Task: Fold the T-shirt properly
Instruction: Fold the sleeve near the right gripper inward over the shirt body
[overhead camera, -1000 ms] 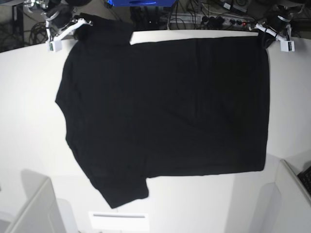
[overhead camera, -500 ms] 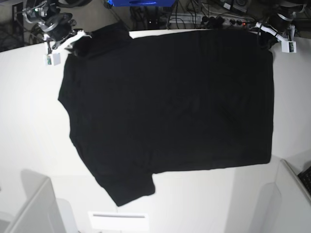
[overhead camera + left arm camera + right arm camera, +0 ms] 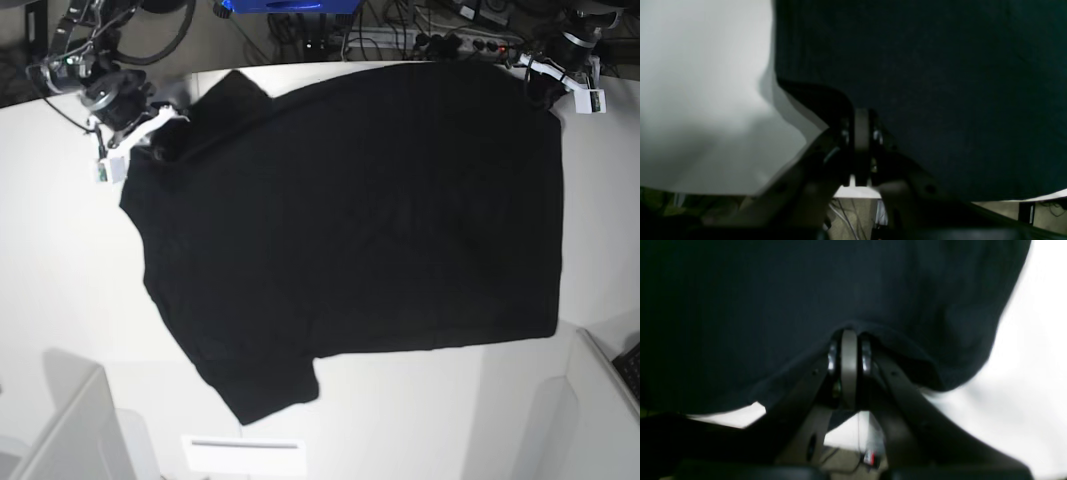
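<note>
Cloth fills both of my wrist views, and each pincer is closed on it. My left gripper has its jaws pressed together over a corner of the T-shirt, right where the black edge meets the bare white table. My right gripper is likewise clamped on a bunched fold of the same fabric, which puckers around the jaws and droops off beside them.

From the base view, my left gripper sits at the far corner on that view's right, at the shirt's straight hem edge. My right gripper is at the far corner on that view's left, near the upper sleeve, where the cloth is a little lifted and rumpled. Between the two, the T-shirt lies spread, plain black side up, its far edge held up off the table. One sleeve sticks out toward the near side of the table. No print shows.

As I judge it, folding proper has begun: I am bringing the far side over toward the near side, and both sleeves are out. What looks done is the laying out and squaring of the garment, with only the crumple by my right pincer left to smooth. This first fold is yet to finish, and the rest to make.
</note>
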